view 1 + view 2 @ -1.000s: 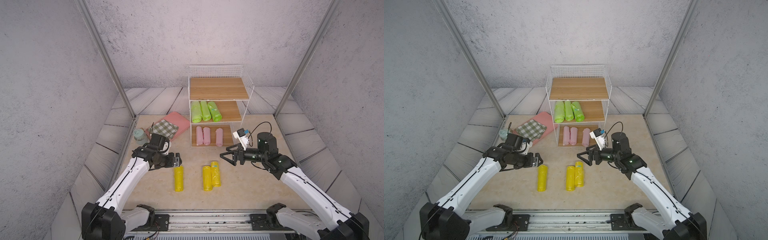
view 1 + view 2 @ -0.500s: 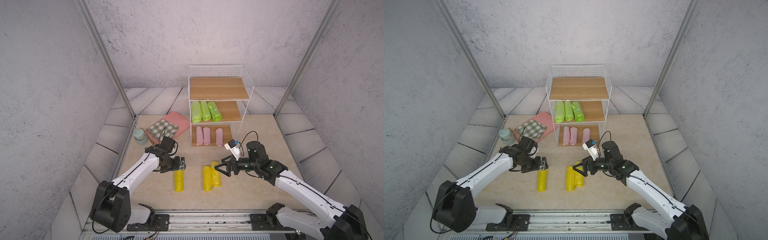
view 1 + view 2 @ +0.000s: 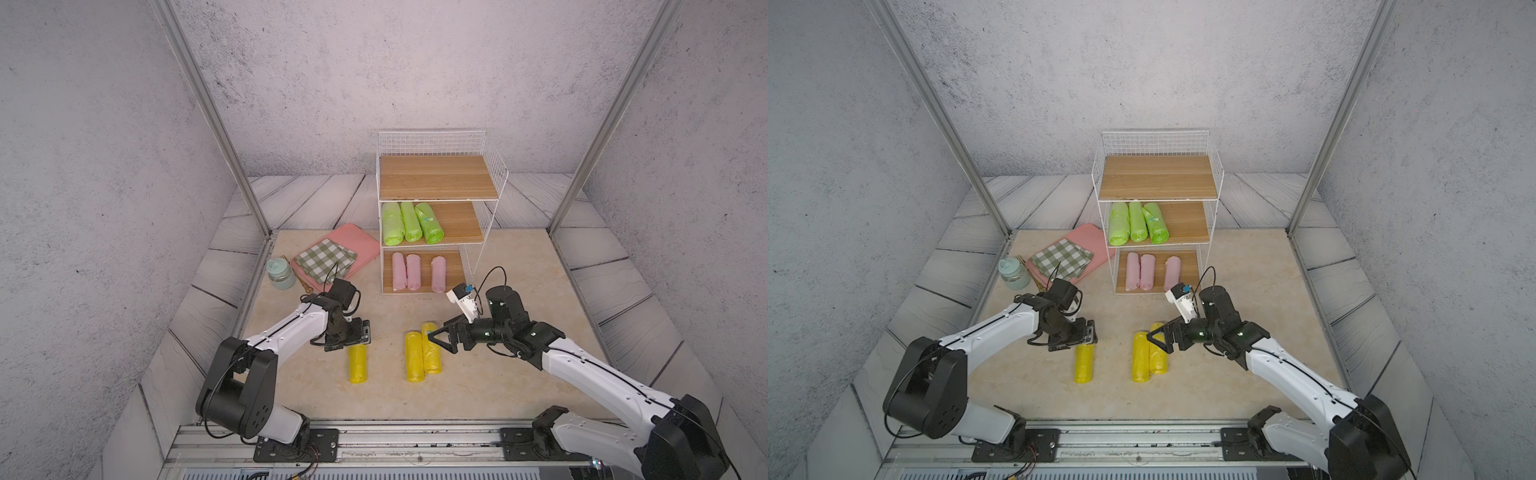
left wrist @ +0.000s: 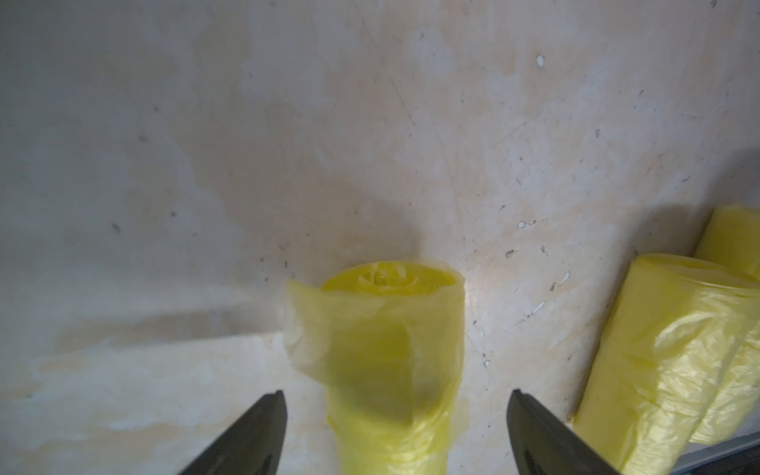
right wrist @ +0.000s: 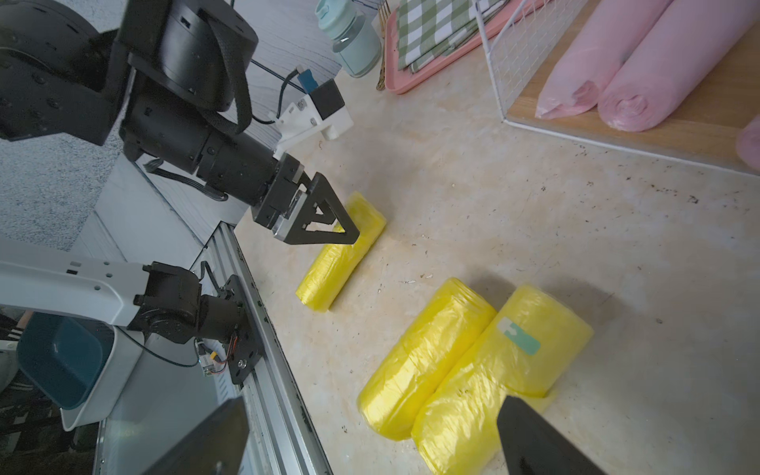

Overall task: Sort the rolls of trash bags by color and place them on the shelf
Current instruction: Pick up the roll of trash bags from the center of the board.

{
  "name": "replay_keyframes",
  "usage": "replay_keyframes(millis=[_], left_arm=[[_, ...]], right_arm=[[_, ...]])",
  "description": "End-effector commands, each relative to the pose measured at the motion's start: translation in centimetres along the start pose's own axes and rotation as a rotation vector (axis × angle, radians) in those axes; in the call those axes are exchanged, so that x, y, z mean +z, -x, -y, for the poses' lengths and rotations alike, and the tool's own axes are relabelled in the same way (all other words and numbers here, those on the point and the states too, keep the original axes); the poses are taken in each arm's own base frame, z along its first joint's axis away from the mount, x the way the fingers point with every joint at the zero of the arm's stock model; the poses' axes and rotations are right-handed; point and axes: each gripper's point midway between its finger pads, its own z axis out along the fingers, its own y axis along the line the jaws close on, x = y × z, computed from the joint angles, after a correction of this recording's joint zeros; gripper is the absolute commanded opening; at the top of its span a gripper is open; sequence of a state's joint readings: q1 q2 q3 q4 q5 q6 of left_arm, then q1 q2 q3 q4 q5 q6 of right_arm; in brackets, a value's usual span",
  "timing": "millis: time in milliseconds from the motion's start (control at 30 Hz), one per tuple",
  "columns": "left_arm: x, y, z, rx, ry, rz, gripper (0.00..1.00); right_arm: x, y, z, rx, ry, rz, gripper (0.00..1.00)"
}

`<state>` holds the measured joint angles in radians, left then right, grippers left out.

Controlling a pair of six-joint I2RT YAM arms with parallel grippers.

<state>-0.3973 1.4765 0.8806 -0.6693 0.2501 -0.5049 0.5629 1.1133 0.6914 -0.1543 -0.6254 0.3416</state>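
Left gripper (image 4: 397, 394): jaws spread astride the lone yellow roll (image 3: 358, 363), lower centre of a top view. Right gripper (image 5: 374, 401): jaws spread over the yellow pair (image 3: 415, 361), whose teal label (image 5: 519, 337) appears unreadable. Green rolls (image 3: 411, 222) and pink rolls (image 3: 412, 272) lie on the shelf (image 3: 436, 178).

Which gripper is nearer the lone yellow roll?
Left. The left gripper straddles one end of the lone yellow roll; the right gripper is by the paired yellow rolls.

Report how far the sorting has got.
Done: green rolls on the shelf, middle tier; pink rolls on the bottom. In hand: nothing gripped; open left claw straddles the lone yellow roll, open right claw hovers at the yellow pair. Left: all three yellows; the top tier is bare.
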Motion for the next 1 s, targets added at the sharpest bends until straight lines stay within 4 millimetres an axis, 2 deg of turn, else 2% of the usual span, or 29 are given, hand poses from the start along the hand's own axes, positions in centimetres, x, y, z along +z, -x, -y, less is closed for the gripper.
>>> replay_keyframes(millis=[0,300,533,800,967], left_arm=[[0.7,-0.4,-0.3,-0.001,0.023,-0.011,0.85],[2.3,-0.5,-0.3,0.014,0.091,-0.040,0.77],[2.6,-0.1,-1.5,0.020,0.170,-0.033,0.67],[3.0,0.3,-1.3,0.013,0.167,-0.029,0.50],[2.4,0.5,-1.0,0.016,0.154,-0.016,0.38]], right_arm=[[0.6,-0.2,0.7,0.011,-0.016,-0.002,0.99],[0.6,-0.3,1.1,0.013,-0.040,-0.004,0.99],[0.7,-0.7,1.5,0.020,-0.054,-0.010,0.99],[0.8,-1.2,1.8,0.027,-0.057,-0.016,0.99],[0.9,-1.4,1.8,0.030,-0.056,-0.020,0.99]])
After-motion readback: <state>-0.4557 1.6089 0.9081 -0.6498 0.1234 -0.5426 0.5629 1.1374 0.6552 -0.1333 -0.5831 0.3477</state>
